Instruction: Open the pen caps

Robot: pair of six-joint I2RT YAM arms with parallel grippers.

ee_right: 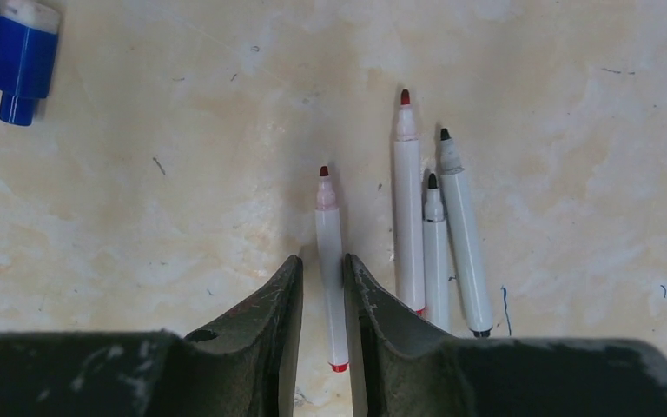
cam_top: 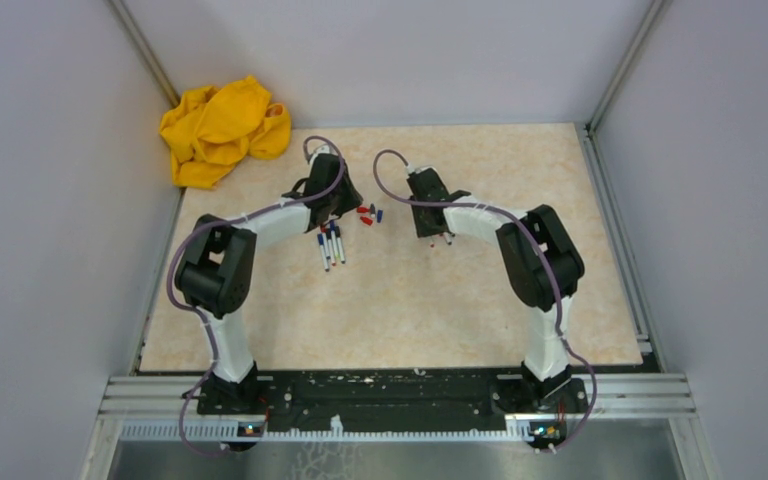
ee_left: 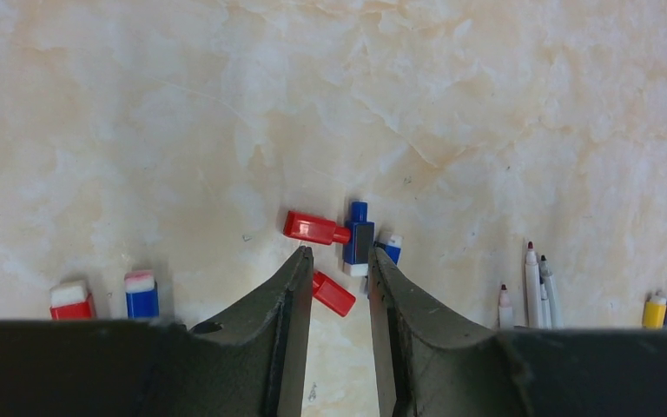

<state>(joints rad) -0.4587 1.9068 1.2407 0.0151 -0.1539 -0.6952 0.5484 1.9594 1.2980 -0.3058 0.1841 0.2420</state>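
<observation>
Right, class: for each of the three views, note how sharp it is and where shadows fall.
Top external: evenly lit but soft, the pens mere slivers. Left wrist: caps sharp with faint shadows; the left gripper dark. Right wrist: pens crisp, thin soft shadows beside them.

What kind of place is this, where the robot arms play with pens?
Probably a robot test booth in a lab: plain grey walls box in a beige marble-patterned tabletop, and white-and-black robot arms are bolted to a black metal rail at its edge.
</observation>
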